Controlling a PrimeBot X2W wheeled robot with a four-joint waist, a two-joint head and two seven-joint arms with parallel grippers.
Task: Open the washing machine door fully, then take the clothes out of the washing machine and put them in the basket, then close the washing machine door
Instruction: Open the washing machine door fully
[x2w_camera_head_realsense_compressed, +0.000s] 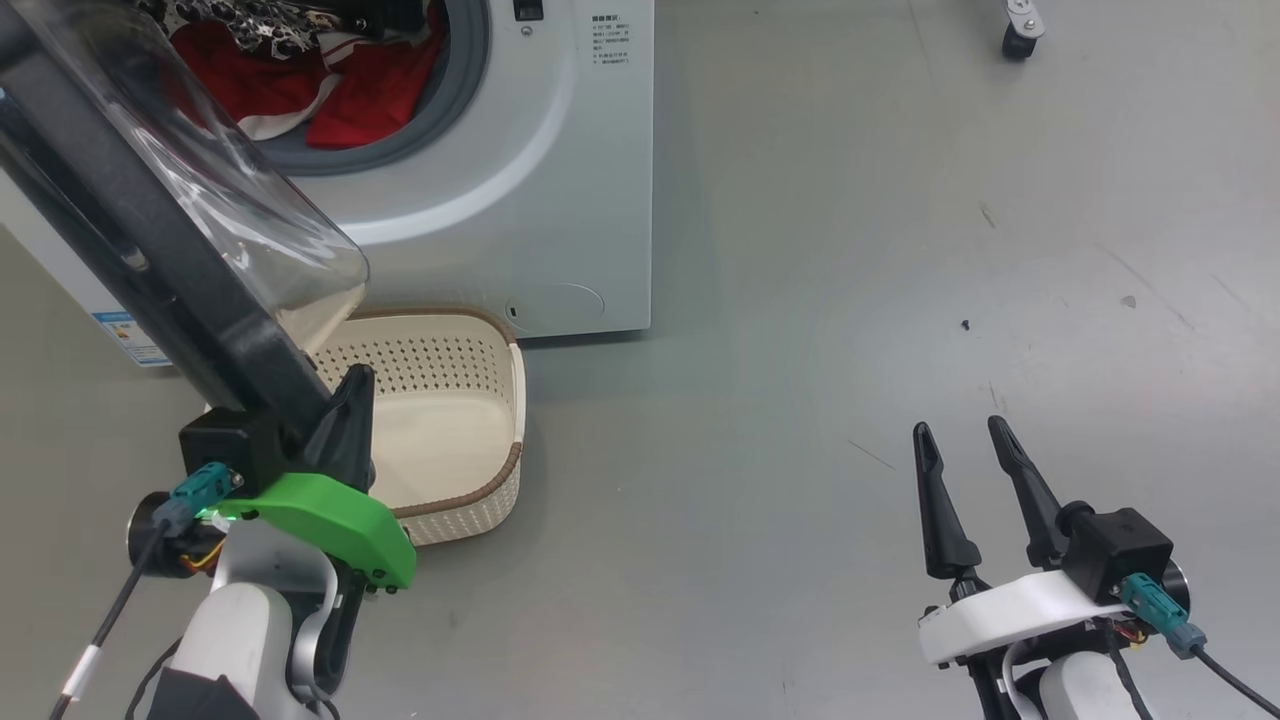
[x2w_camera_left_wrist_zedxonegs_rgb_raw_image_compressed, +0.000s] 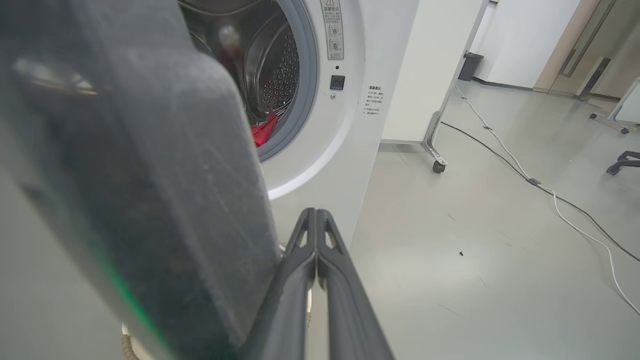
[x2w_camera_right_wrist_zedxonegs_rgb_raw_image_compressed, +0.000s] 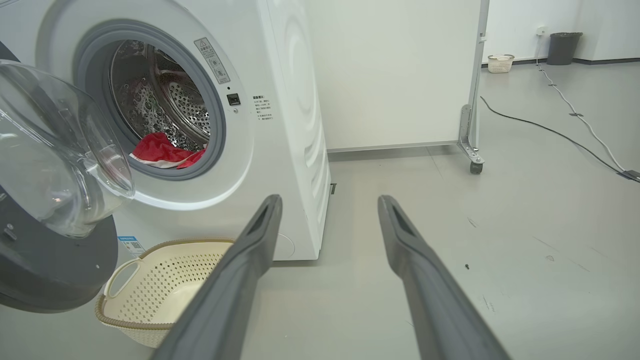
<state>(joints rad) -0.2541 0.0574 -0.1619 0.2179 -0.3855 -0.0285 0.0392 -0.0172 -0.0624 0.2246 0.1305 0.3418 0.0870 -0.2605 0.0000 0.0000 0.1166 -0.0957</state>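
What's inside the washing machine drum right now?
Bright red clothes with white trim lie heaped at the front of the perforated steel drum. Anything beneath the heap is covered, and the open black-rimmed glass door hides part of the drum.

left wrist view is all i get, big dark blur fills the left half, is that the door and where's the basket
Observer: Yes, that's the washing machine door, standing open. The basket sits on the floor before the washer, partly under the door, and it's empty.
Operator: how much is left inside
Observer: A heap of red clothes with white trim lies at the front of the drum.
Operator: what's off to my right
Observer: The right gripper, open, above bare floor and away from the washer.
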